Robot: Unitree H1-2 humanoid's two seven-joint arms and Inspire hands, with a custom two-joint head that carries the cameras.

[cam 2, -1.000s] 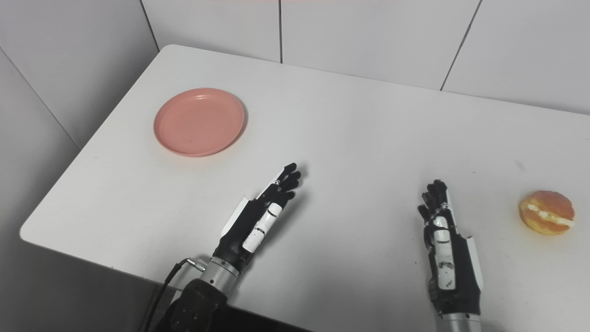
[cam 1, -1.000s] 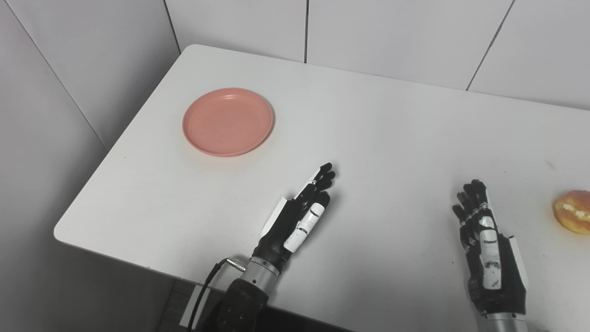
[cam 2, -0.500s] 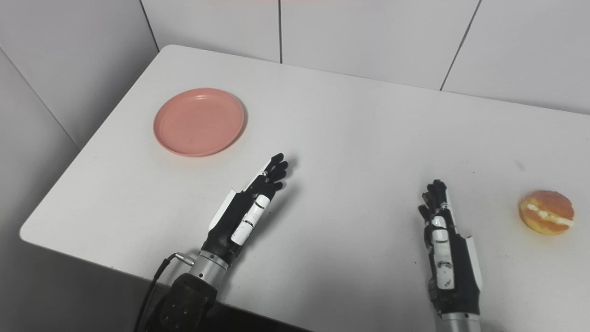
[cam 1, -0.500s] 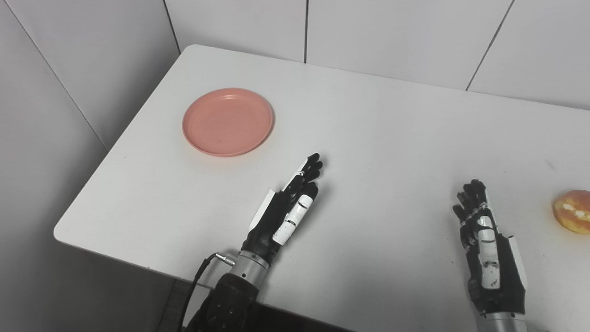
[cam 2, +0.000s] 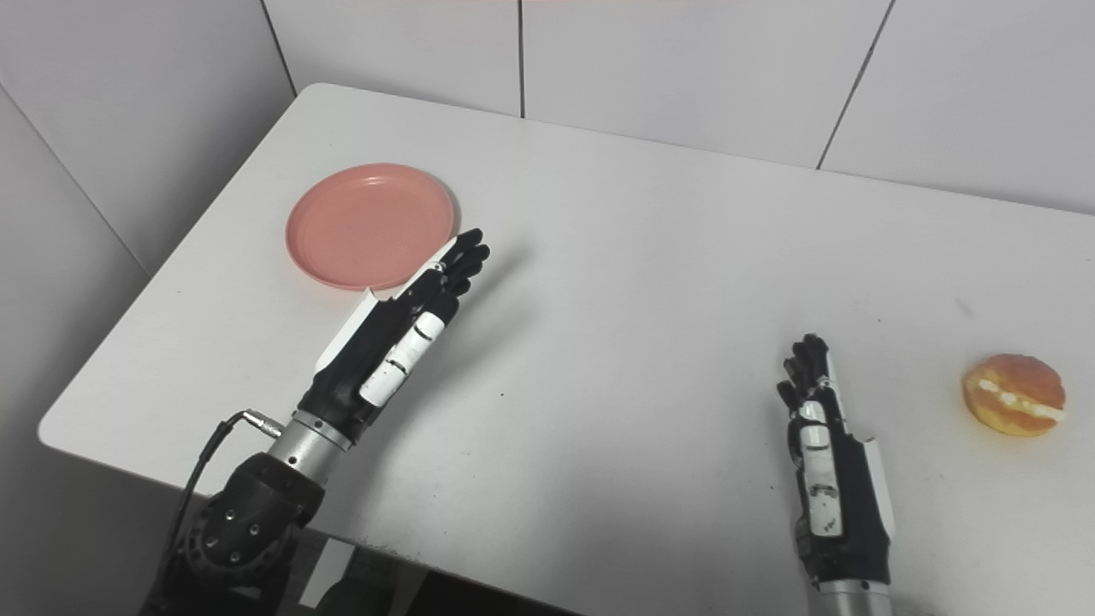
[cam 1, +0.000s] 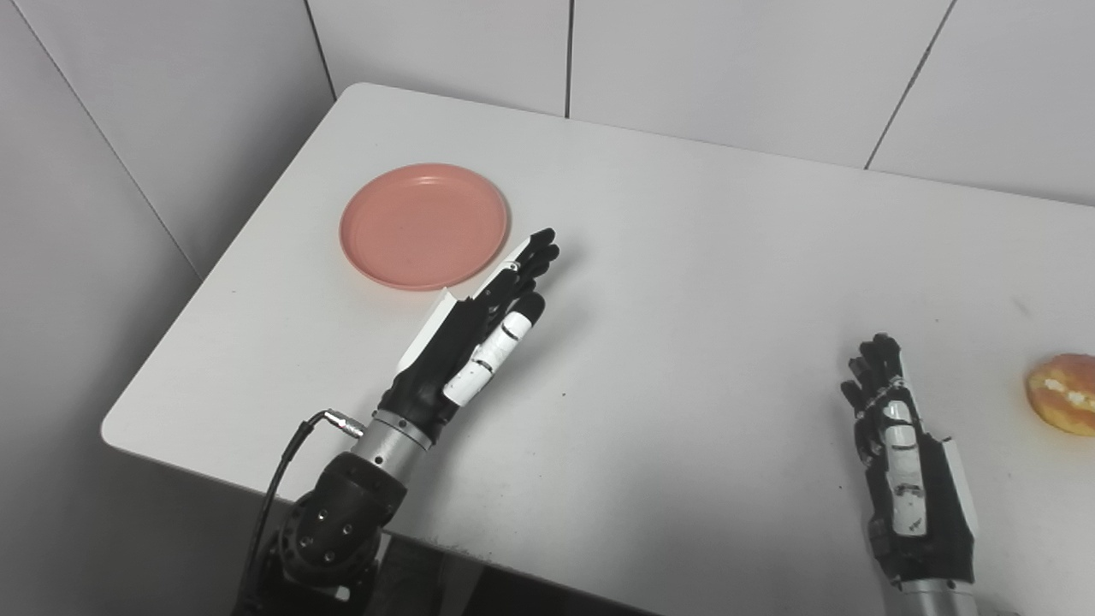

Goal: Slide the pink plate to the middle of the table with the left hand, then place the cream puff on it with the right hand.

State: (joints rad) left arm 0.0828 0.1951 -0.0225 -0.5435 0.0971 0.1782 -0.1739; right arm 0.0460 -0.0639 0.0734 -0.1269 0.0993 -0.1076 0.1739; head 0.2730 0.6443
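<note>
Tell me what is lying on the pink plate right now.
Nothing lies on the pink plate: its visible surface is bare. The left hand overlaps its near right rim, hiding that small part. The cream puff sits on the table, far right.

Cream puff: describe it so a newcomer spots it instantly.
Start at the white table and go to its right side, past the right hand. The cream puff lies there alone: a small round golden-orange bun with a pale cream seam, unlike the flat pink plate far left.
</note>
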